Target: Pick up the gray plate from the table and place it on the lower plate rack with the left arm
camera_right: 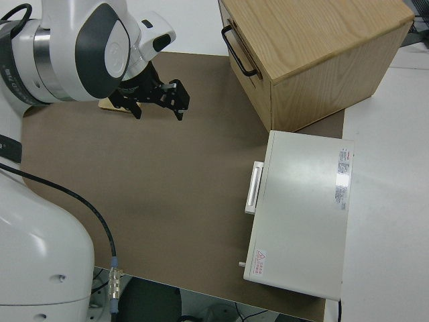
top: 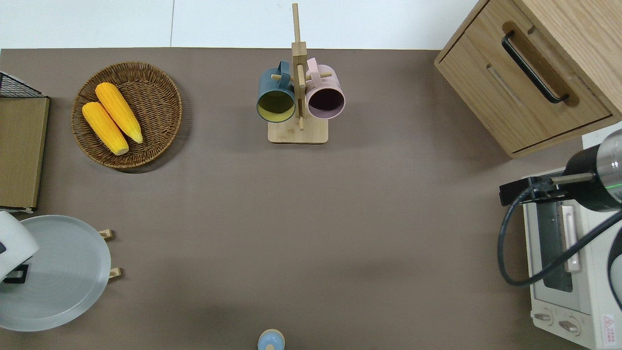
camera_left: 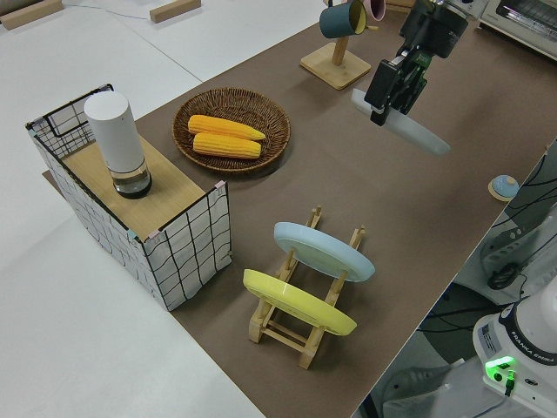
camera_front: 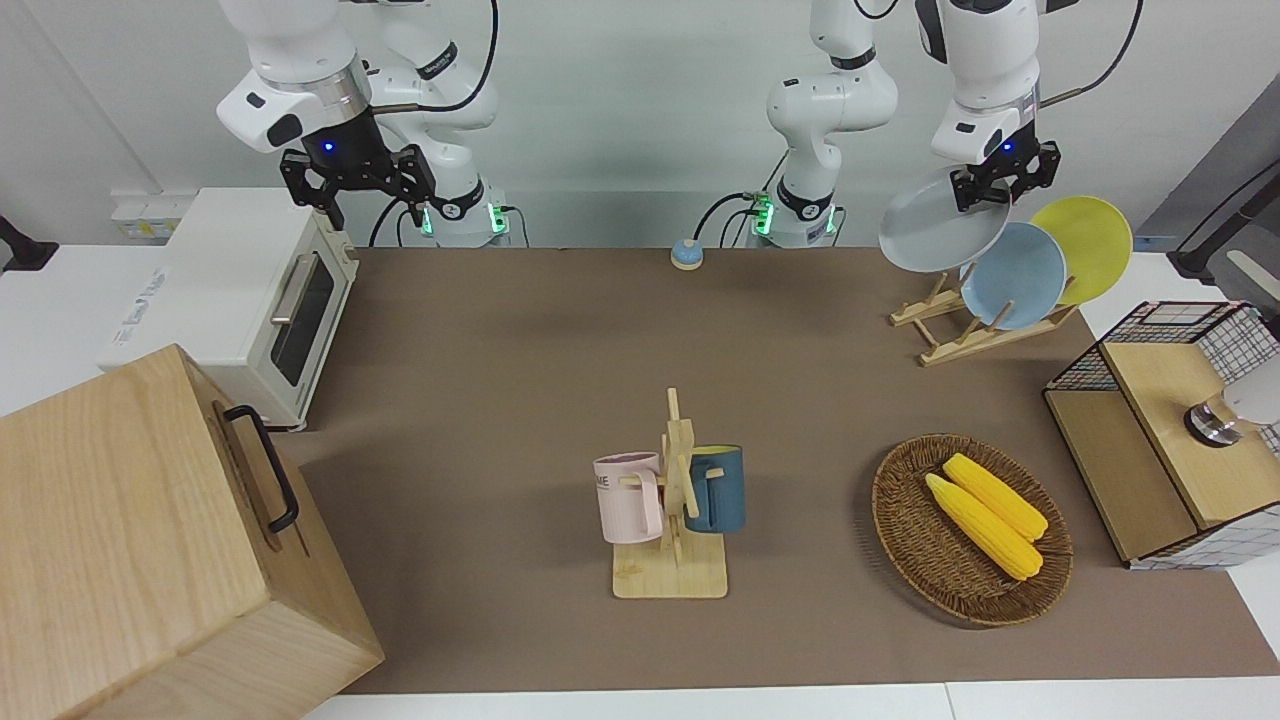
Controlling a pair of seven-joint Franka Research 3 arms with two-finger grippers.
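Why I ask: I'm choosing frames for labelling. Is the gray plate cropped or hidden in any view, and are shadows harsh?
Overhead view: the gray plate is cut by the picture's edge and covers most of the lower plate rack. Front view: it shows almost whole, held by the left gripper. Left side view: nearly edge-on. Shadows are soft throughout.

White arms (camera_front: 985,60) – blk cables, blue LEDs.

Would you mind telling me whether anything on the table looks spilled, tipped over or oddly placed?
Nothing stands out. The gray plate is tilted only because the left end effector holds it in the air over the plate rack.
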